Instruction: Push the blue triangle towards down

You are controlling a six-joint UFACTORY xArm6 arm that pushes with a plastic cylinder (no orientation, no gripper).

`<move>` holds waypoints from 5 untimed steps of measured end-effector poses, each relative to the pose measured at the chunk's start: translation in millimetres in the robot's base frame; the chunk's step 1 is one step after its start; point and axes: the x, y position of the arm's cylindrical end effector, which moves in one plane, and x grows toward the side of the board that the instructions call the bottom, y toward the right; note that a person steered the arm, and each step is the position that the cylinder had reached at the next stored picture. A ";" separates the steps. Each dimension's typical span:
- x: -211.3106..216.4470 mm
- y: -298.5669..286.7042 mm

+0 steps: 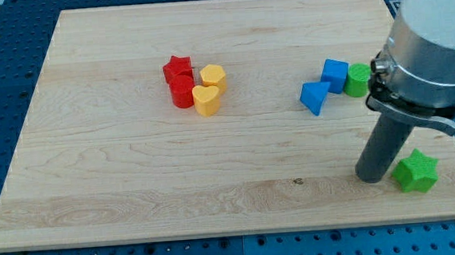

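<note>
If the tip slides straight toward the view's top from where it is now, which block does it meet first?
My tip sits near the board's lower right, just left of the green star. Straight up the view, it would probably meet the green cylinder first; the blue cube and blue triangle lie further left.

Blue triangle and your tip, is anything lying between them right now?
No. In the camera view, only bare board separates the blue triangle from my tip.
</note>
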 end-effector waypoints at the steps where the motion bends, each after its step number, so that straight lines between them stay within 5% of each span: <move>1: 0.0 7.3; 5: -16.6 1.8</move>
